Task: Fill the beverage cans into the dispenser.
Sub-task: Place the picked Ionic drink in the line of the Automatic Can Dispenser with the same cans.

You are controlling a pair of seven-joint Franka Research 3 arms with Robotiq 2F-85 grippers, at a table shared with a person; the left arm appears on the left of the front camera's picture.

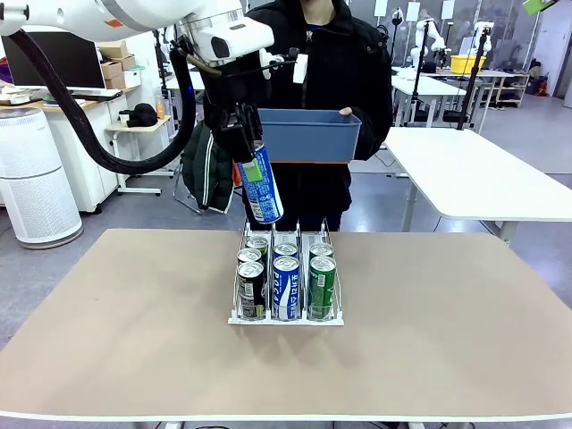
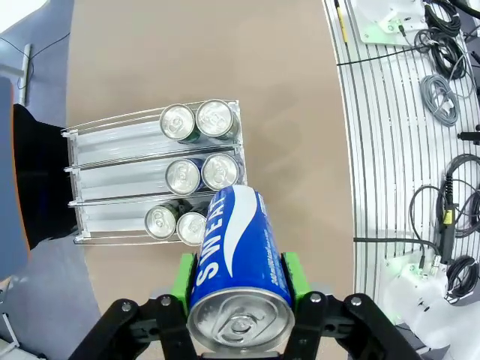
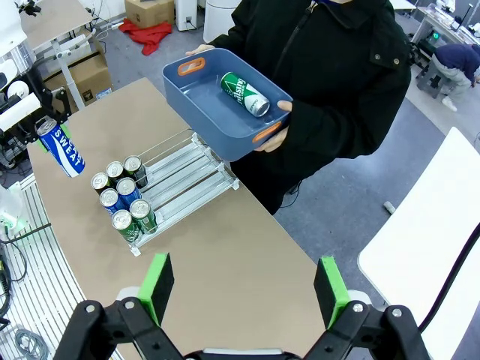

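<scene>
A slim blue-and-white aluminium beverage can (image 2: 234, 240) is clamped, tilted, between the green pads of the black left gripper (image 2: 238, 280) and held in the air near the low white wire-and-plastic dispenser (image 1: 286, 319). Seven cans (image 1: 286, 277) are stood in its three lanes. The right gripper (image 3: 244, 281) is held wide open and empty. A green can (image 3: 244, 94) is seen lying in the blue plastic tub (image 3: 196, 101) held by the person.

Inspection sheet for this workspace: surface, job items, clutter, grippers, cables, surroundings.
Surface: tan table, bare around the dispenser.
Job's things: dispenser holds seven cans, three in one lane, two in each of the others; green can lies in blue tub.
Clutter: nothing seen.
Grippers: left gripper shut on blue-and-white can above the table; right gripper open, empty.
Cables: black hose along left arm; loose cables beside the table.
Surroundings: person holds the tub at the far side.
</scene>
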